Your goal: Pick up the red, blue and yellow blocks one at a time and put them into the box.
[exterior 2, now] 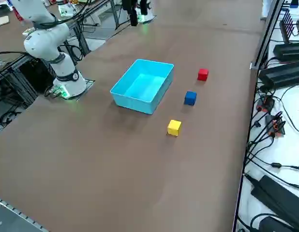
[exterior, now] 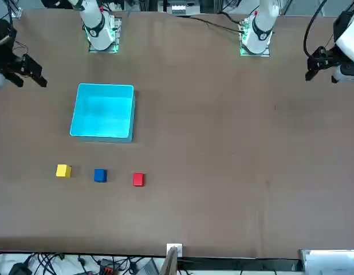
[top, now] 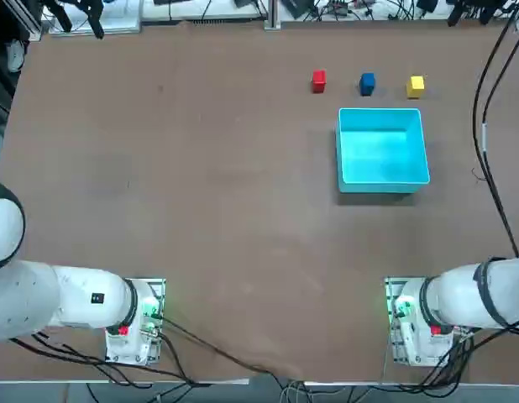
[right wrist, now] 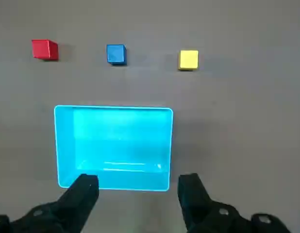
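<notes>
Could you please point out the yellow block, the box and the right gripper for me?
yellow block (top: 416, 85), top view, on its top face.
box (top: 423, 147), top view, on its wall.
right gripper (right wrist: 138, 187), right wrist view, midway between its open fingertips, high above the table.

A: Any writing, labels or numbers to read here?

B: None that I can read. The red block (top: 318, 81), blue block (top: 367, 83), yellow block (top: 416, 85) and the box (top: 383, 180) are plain.

A: And the arms?

B: A small dark patch on the parked left arm (top: 96, 298) may be a label; it can't be read.
</notes>
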